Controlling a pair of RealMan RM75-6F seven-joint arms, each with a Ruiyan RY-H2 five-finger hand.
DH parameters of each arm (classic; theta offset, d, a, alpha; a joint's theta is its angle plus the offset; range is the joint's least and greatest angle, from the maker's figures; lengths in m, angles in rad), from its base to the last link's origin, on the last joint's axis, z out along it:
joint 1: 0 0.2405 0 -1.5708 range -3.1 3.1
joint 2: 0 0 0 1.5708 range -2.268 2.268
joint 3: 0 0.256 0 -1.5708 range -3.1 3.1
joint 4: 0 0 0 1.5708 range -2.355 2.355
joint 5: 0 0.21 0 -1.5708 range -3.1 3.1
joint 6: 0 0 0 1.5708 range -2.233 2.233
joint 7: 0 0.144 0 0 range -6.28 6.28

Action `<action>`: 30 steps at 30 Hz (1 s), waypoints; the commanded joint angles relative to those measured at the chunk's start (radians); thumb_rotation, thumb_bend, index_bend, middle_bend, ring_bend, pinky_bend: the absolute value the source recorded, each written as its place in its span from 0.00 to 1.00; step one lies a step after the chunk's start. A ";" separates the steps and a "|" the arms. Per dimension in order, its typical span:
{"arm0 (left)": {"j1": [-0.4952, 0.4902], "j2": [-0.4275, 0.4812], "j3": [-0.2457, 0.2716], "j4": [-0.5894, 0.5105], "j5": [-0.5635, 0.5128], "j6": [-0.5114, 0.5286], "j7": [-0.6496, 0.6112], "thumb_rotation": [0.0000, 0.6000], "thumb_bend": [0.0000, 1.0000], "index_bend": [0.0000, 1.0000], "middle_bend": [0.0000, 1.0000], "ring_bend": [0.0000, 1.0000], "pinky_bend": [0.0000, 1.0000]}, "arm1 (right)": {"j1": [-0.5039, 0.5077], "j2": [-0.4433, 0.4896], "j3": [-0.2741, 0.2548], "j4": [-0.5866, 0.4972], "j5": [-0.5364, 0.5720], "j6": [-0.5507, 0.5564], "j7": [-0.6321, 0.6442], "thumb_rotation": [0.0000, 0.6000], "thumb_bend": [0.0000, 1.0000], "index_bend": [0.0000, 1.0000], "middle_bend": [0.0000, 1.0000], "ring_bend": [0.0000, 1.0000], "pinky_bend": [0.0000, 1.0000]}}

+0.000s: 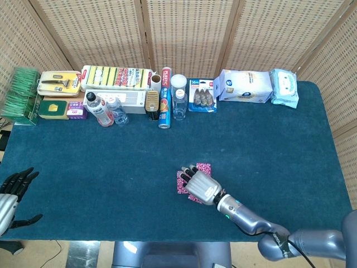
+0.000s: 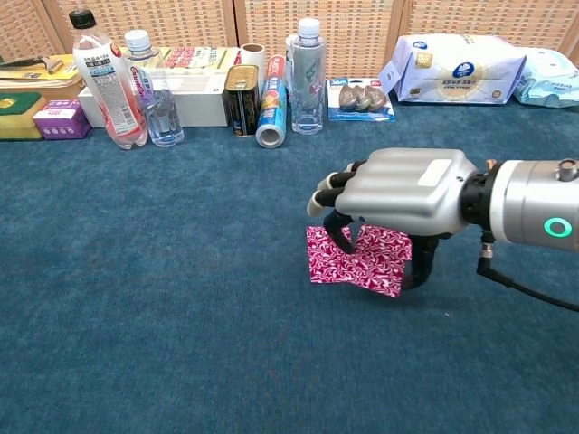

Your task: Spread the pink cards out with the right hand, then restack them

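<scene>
My right hand (image 2: 398, 192) hovers low over the pink cards near the table's middle, its fingers curled down. It pinches one pink card (image 2: 380, 262) between thumb and fingers, and that card lies tilted across the others. The left pink card (image 2: 321, 260) pokes out flat on the blue cloth beside the fingers (image 1: 189, 170). In the head view only the top of the middle card (image 1: 204, 167), a strip of the left card (image 1: 180, 182) and the near edge of the held card show past the right hand (image 1: 201, 185). The left hand (image 1: 12, 190) hovers over the table's near left edge, fingers apart, holding nothing.
Along the back of the blue table (image 1: 111, 162) stands a row of goods: bottles (image 2: 104, 77), a can (image 2: 242, 99), a lying tube (image 2: 271, 113), a clear bottle (image 2: 306, 77), wipes packs (image 2: 457, 68) and boxes (image 1: 117, 78). A wicker screen stands behind.
</scene>
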 commanded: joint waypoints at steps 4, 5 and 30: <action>-0.004 0.002 -0.002 0.001 -0.005 -0.006 -0.005 1.00 0.05 0.00 0.00 0.00 0.00 | 0.063 -0.055 0.024 0.021 0.083 -0.031 -0.079 1.00 0.14 0.42 0.15 0.11 0.17; -0.004 0.002 -0.002 0.001 -0.005 -0.007 -0.005 1.00 0.05 0.00 0.00 0.00 0.00 | 0.069 -0.060 0.024 0.024 0.091 -0.032 -0.086 1.00 0.14 0.42 0.15 0.11 0.17; -0.012 0.000 -0.001 -0.007 -0.012 -0.025 0.011 1.00 0.05 0.00 0.00 0.00 0.00 | 0.284 -0.161 -0.011 0.115 0.305 -0.045 -0.298 1.00 0.16 0.42 0.15 0.12 0.20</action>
